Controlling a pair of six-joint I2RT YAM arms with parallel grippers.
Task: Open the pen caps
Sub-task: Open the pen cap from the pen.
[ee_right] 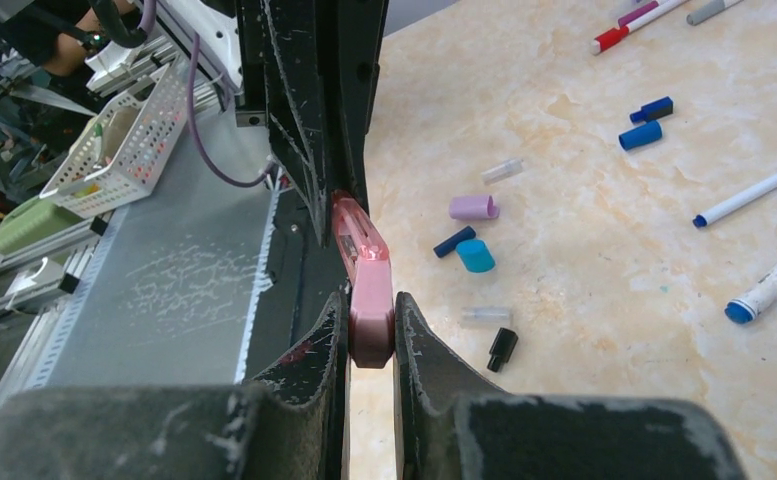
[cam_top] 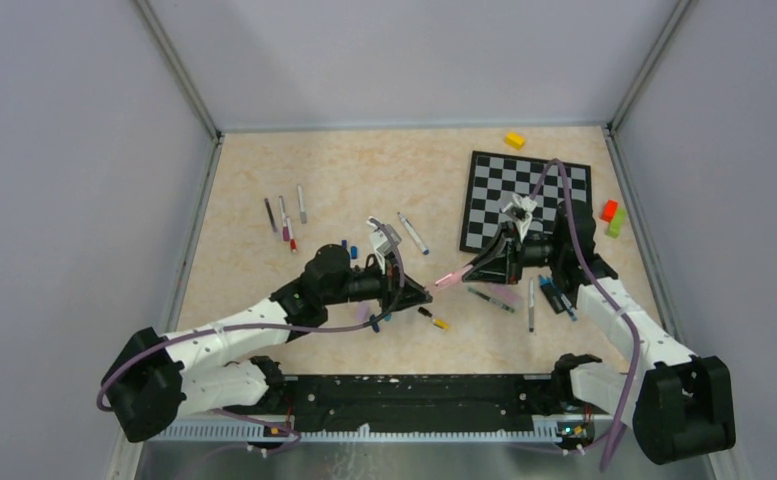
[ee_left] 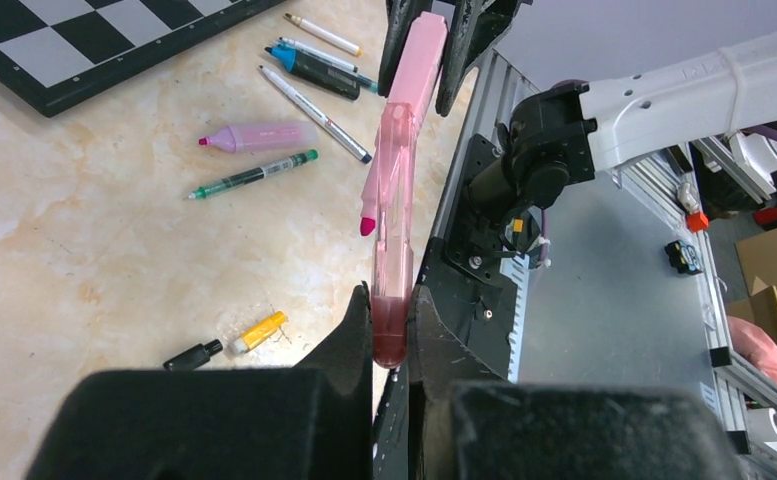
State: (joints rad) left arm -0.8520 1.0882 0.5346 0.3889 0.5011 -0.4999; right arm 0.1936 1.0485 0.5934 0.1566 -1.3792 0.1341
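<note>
A pink highlighter [cam_top: 453,277] hangs above the table between both grippers. My left gripper [ee_left: 391,302] is shut on the closed end of its see-through pink cap [ee_left: 392,250]. My right gripper [ee_right: 371,305] is shut on the solid pink barrel [ee_right: 371,300]. In the left wrist view the magenta tip [ee_left: 367,225] shows bare beside the cap, with the barrel [ee_left: 419,60] running up into the right fingers. Loose pen caps lie on the table: lilac [ee_right: 474,208], navy [ee_right: 454,241], blue [ee_right: 475,256], clear [ee_right: 486,316], black [ee_right: 503,349], yellow [ee_left: 259,330].
A chessboard [cam_top: 529,200] lies at the back right, with a yellow block [cam_top: 514,140] behind it and red [cam_top: 609,210] and green [cam_top: 616,226] blocks beside it. Uncapped pens lie near the right arm [ee_left: 254,175] and at the left [cam_top: 284,215]. The black base rail [cam_top: 414,395] runs along the near edge.
</note>
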